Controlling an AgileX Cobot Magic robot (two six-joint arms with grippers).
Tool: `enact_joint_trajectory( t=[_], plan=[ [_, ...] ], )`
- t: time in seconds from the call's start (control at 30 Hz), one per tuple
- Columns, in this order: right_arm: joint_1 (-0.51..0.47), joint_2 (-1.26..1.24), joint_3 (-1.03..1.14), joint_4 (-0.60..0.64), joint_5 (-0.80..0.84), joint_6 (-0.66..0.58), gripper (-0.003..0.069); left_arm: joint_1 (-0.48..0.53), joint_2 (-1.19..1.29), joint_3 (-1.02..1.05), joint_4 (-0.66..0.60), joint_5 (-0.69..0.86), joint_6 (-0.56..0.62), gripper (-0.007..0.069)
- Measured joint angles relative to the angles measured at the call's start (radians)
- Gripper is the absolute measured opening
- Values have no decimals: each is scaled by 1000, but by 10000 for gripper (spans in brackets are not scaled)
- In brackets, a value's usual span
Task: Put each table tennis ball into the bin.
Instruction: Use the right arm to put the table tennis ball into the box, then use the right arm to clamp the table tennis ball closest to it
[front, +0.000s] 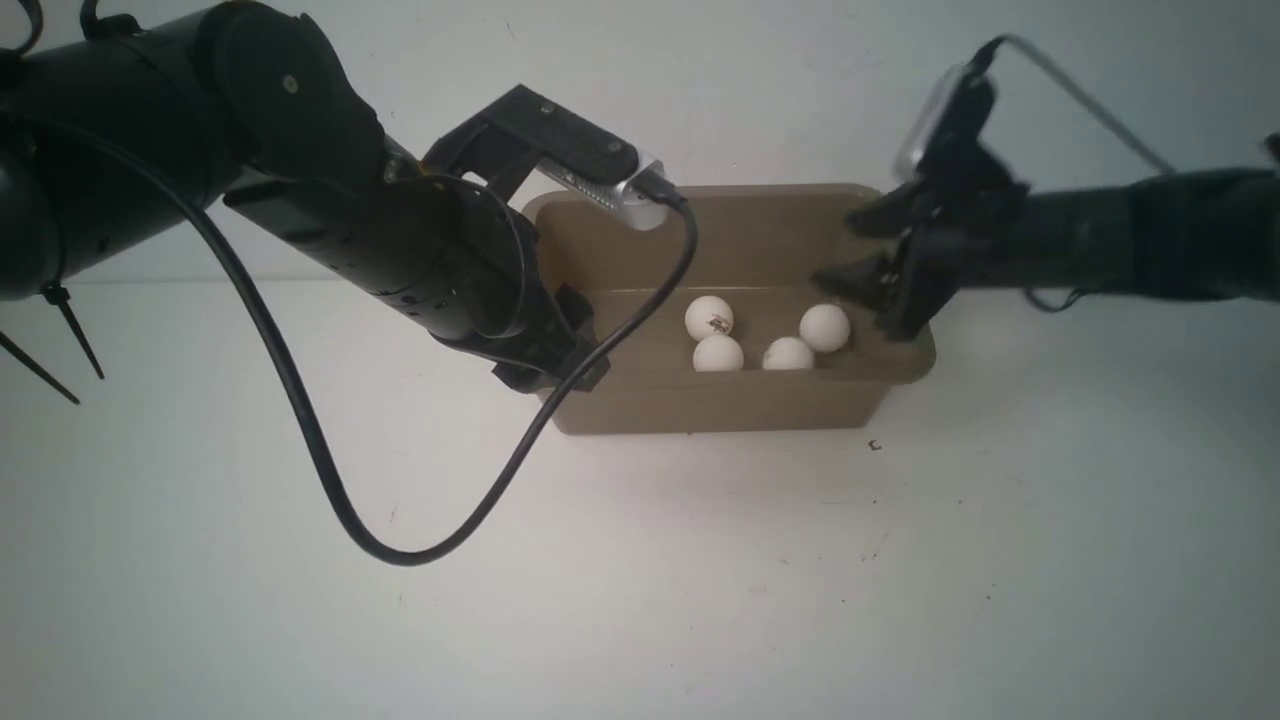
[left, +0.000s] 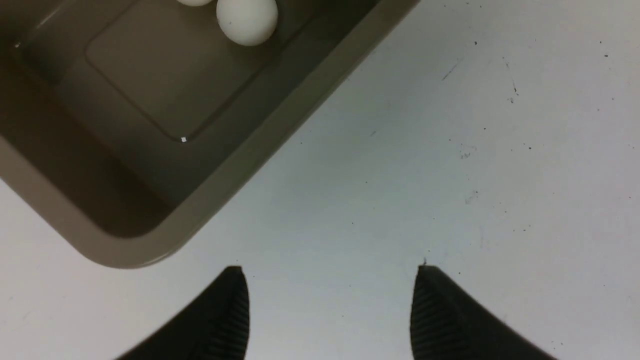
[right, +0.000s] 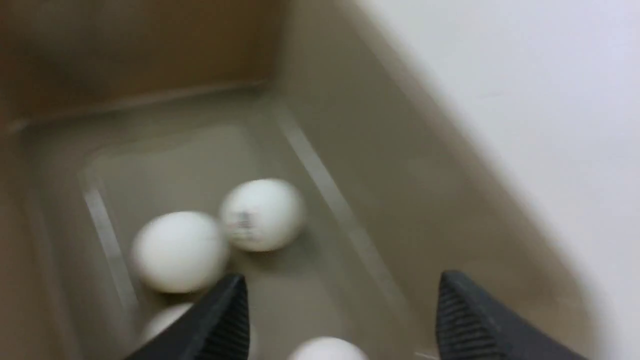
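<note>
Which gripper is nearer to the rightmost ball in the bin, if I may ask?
Right. The right gripper hangs over the bin's right end by that ball; the left gripper is over the table outside its left end.

A: Where's the front camera?
B: On the robot's side, centred, looking forward and down over the table (front: 640, 620) at the bin (front: 720, 405), from some way off.
A: The wrist cameras?
B: Left looks straight down on one bin corner; right peers close inside. All share the balls (front: 718, 354).
</note>
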Motion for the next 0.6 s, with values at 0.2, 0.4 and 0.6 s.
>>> enact_joint_trajectory(
  t=[0.2, 0.4, 0.6],
  plan=[
    [-135, -53, 0, -6, 2, 32, 470, 0, 0, 0, 0, 0, 1, 395],
    [-229, -29, 0, -75, 19, 76, 470, 0, 0, 0, -5, 0, 1, 395],
    [-198, 41, 0, 19, 21, 33, 470, 0, 0, 0, -18, 0, 1, 395]
  ],
)
